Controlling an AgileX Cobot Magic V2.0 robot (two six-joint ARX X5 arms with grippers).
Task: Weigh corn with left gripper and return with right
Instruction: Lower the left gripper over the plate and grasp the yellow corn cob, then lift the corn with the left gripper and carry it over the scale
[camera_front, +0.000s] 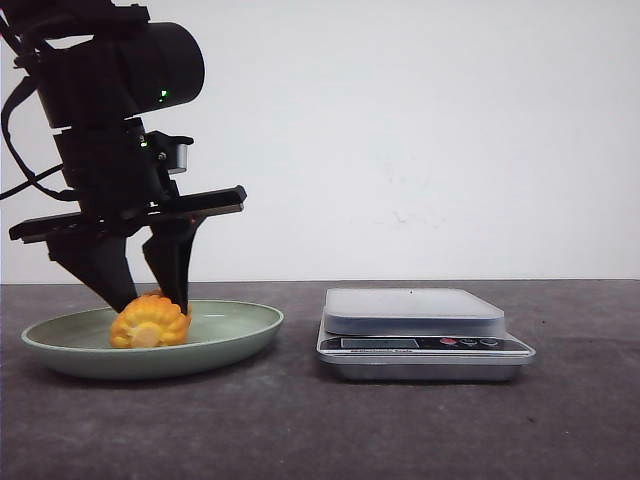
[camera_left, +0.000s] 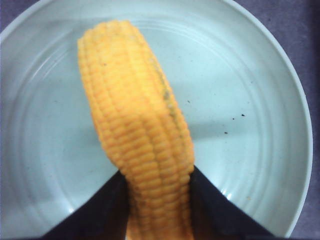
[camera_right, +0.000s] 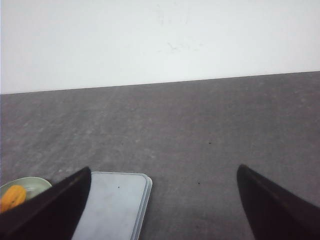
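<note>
On the green plate (camera_front: 240, 330) at the desk's nine o'clock lies the corn (camera_front: 150, 322), the left hand (camera_front: 150, 290) pinching its flanks, ready to lift. At three o'clock the scale (camera_front: 415, 310) waits empty. The right hand (camera_right: 160, 200) idles spread wide, holding nothing.

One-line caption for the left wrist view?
Left gripper fingers clamp the corn lying on the pale green plate.

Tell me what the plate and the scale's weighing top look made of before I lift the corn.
Plate: pale green, glossy highlights and moulded rings, likely melamine or glazed ceramic. Scale top: smooth, light grey, satin, probably plastic or brushed metal; can't tell which. Left gripper fingers flank the corn.
</note>
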